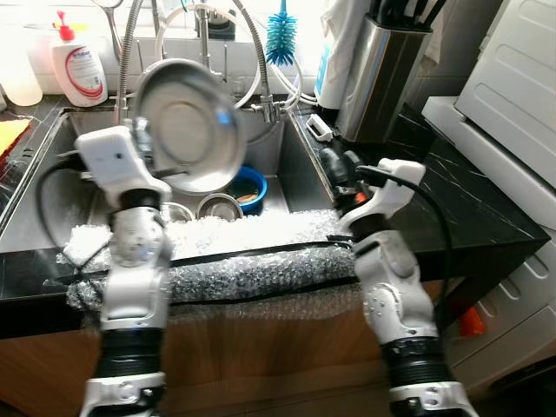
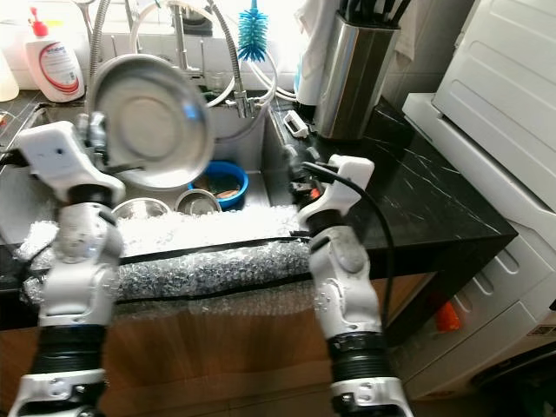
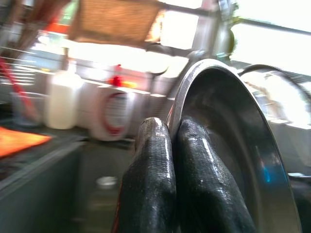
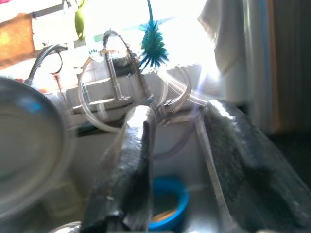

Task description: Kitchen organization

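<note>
Left eye view is showing the left gripper pinching the rim of a steel plate, fingers closed tight on its edge, lifting it upright above the sink. Below it, two small steel bowls and a blue bowl are sitting in the basin, behind bubble wrap lining the counter edge. To the right, the right gripper is hovering at the sink's right rim, its fingers spread apart and holding nothing, though the blur is making this slightly uncertain. Farther right, a steel knife block is standing on the black counter.
</note>
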Tool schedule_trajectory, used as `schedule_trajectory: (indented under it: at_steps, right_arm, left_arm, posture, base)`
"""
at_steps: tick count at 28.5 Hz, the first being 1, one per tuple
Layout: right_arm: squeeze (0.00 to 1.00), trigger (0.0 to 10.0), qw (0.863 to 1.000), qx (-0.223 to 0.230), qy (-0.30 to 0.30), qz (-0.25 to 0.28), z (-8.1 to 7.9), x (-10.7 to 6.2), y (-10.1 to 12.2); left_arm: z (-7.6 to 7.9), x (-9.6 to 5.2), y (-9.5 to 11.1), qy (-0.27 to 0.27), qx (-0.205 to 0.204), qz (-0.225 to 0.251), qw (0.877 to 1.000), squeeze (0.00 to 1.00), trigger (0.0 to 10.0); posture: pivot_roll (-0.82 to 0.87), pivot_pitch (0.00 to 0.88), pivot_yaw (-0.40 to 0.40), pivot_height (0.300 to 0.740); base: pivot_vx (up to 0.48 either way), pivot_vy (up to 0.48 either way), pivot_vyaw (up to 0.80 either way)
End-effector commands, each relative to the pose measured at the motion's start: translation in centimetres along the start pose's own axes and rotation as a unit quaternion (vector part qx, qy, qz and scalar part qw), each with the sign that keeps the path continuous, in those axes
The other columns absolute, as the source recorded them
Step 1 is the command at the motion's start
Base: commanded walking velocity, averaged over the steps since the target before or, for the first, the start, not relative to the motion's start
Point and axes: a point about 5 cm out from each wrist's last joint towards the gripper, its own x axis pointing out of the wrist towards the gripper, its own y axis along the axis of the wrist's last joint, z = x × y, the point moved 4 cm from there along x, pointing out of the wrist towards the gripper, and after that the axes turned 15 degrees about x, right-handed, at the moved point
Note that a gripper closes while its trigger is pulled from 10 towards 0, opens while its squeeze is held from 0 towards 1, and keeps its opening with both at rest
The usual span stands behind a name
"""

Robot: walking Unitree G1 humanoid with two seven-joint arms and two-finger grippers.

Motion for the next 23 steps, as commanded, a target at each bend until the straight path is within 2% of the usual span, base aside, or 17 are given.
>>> schedule_trajectory:
  at_steps: [1, 3, 4, 5, 6, 8, 9, 12, 15, 17, 19, 21, 23]
  right_arm:
    - [0.0, 10.0, 0.999, -0.04, 0.0, 0.014, 0.0, -0.4, 0.8]
    - [0.0, 10.0, 0.998, -0.061, -0.003, 0.018, 0.3, -0.8, 1.2]
    - [0.0, 10.0, 0.997, -0.073, -0.006, 0.021, 0.4, -1.1, 1.4]
    - [0.0, 10.0, 0.997, -0.073, -0.006, 0.021, 0.4, -1.1, 1.4]
    - [0.0, 10.0, 0.994, -0.104, -0.003, 0.02, 0.4, -1.5, 1.4]
    - [0.0, 10.0, 0.993, -0.114, -0.012, 0.017, 0.8, -2.5, 1.3]
    - [0.0, 10.0, 0.994, -0.107, -0.021, 0.01, 1.1, -3.2, 0.9]
    - [0.0, 10.0, 0.991, -0.133, -0.025, -0.005, 1.4, -4.1, 0.2]
    - [0.0, 10.0, 0.992, -0.12, -0.035, -0.008, 1.2, -4.7, -0.2]
    - [0.0, 10.0, 0.992, -0.117, -0.035, -0.009, 1.0, -4.7, -0.3]
    - [0.0, 10.0, 0.993, -0.116, -0.036, -0.009, 1.0, -4.7, -0.4]
    - [0.0, 10.0, 0.993, -0.113, -0.034, -0.012, 0.8, -4.8, -0.5]
    - [0.0, 10.0, 0.993, -0.112, -0.033, -0.013, 0.8, -4.9, -0.6]
  left_arm:
    - [-0.5, 0.5, 0.7, 0.009, 0.018, 0.02, 1.0, 0.0, 0.0]
    - [-1.3, 0.6, -0.1, 0.005, 0.058, 0.015, 0.998, 0.0, 0.3]
    - [-1.9, 0.6, -0.6, 0.006, 0.085, 0.013, 0.996, 0.0, 1.5]
    - [-1.9, 0.6, -0.6, 0.006, 0.085, 0.013, 0.996, 0.0, 1.5]
    - [-2.6, 0.6, -1.2, 0.017, 0.092, 0.004, 0.996, 0.0, 10.0]
    - [-3.5, 0.5, -2.2, 0.037, 0.085, -0.016, 0.996, 0.0, 10.0]
    - [-3.5, 0.4, -2.6, 0.041, 0.077, -0.026, 0.996, 0.0, 10.0]
    - [-3.0, 0.3, -2.9, 0.034, 0.074, -0.031, 0.996, 0.0, 10.0]
    - [-1.6, 0.1, -3.3, 0.036, 0.012, -0.053, 0.998, 0.0, 10.0]
    - [-0.6, 0.2, -3.4, 0.023, 0.004, -0.059, 0.998, 0.0, 10.0]
    - [-0.2, 0.2, -3.7, 0.016, 0.006, -0.067, 0.998, 0.0, 10.0]
    - [0.7, 0.4, -5.0, -0.009, 0.021, -0.098, 0.995, 0.0, 10.0]
    - [0.9, 0.4, -5.2, -0.014, 0.024, -0.104, 0.994, 0.0, 10.0]
  posture:
    - [0.01, 0.0, -0.106, 0.74]
    - [0.01, 0.0, -0.104, 0.74]
    - [0.0, 0.003, -0.104, 0.74]
    - [0.0, 0.003, -0.104, 0.74]
    - [0.0, 0.003, -0.104, 0.74]
    - [0.0, 0.003, -0.104, 0.74]
    - [0.0, 0.005, -0.104, 0.74]
    - [0.0, 0.007, -0.1, 0.74]
    - [0.0, 0.005, -0.095, 0.74]
    - [0.0, 0.003, -0.094, 0.74]
    - [0.0, 0.003, -0.093, 0.74]
    - [0.0, 0.001, -0.089, 0.74]
    - [0.0, 0.0, -0.087, 0.74]
  base:
    - [0.0, 0.0, 0.0]
    - [0.0, 0.0, 0.0]
    - [0.0, 0.0, 0.0]
    - [0.0, 0.0, 0.0]
    - [0.0, 0.0, 0.0]
    - [0.0, 0.0, 0.0]
    - [0.0, 0.0, 0.0]
    - [0.0, 0.0, 0.0]
    - [0.0, 0.0, 0.0]
    - [0.0, 0.0, 0.0]
    - [0.0, 0.0, 0.0]
    - [0.0, 0.0, 0.0]
    - [0.0, 0.0, 0.0]
